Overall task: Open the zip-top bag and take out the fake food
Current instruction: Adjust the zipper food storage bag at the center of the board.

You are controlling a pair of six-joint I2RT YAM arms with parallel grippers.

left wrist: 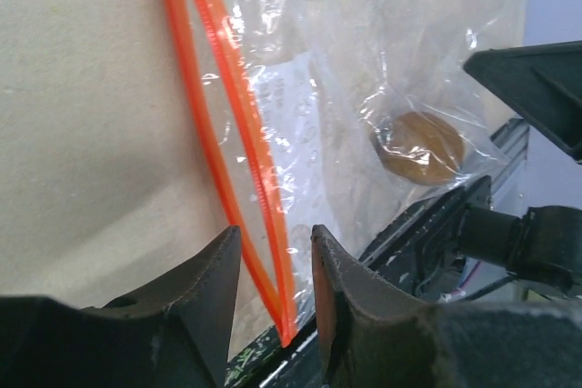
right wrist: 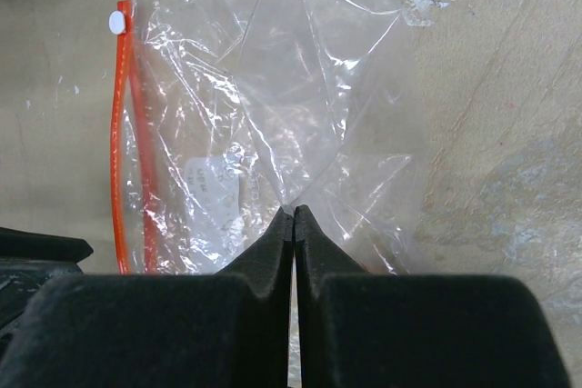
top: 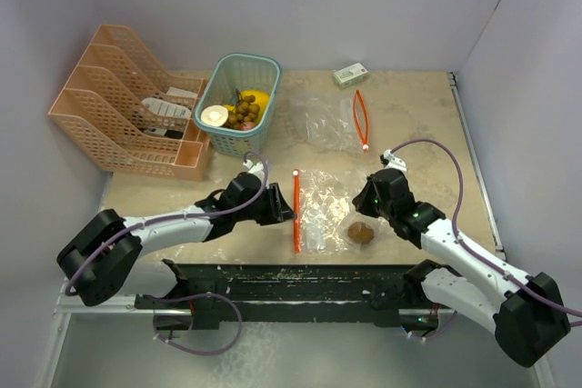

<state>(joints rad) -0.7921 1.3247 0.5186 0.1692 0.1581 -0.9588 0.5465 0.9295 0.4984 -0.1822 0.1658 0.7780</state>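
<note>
The beige, speckled table [top: 427, 134] sat between pale grey walls. Most of the toy food [top: 244, 108] lay already in the green mesh basket [top: 265, 68], glossy yellow and brown. One round brown piece [top: 361, 233] was inside the crinkled clear bag [top: 323, 202] near me. Its orange zip [top: 296, 190] gaped apart, so I judged the opening done and that piece left to take out. My left gripper [left wrist: 275, 238] stood open astride the zip's corner; my right gripper [right wrist: 293, 213] was pinched shut on the thin film.

light: bright, even, from overhead | shadows: faint, soft-edged on table [top: 418, 134] | glare: white glints across bag [right wrist: 300, 88] film in both wrist views | focus: top view sharp; fingers [left wrist: 205, 302] blurred up close | edges: mild wide-angle stretch
</note>
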